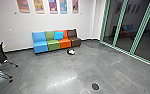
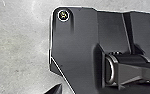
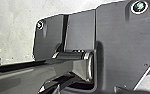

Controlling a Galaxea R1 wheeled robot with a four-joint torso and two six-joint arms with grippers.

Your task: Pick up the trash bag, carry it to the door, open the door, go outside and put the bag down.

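A small black and white bundle (image 1: 71,51), perhaps the trash bag, lies on the grey floor in the head view, just in front of the row of seats. Green-framed glass panels (image 1: 118,23) stand at the right; I cannot tell which of them is a door. In the left wrist view, a dark pointed part of my left gripper (image 2: 54,89) shows beside the robot's own plate. My right gripper (image 3: 56,89) shows partly in the right wrist view, under the jointed bar. How either gripper stands cannot be made out.
Joined seats (image 1: 53,44) in blue, green, orange and brown stand along the white wall, with a blue cushion (image 1: 58,35) on them. Black chairs (image 1: 0,54) with castors are at the left. A round dark disc (image 1: 95,86) is on the floor (image 1: 58,67) nearer to me.
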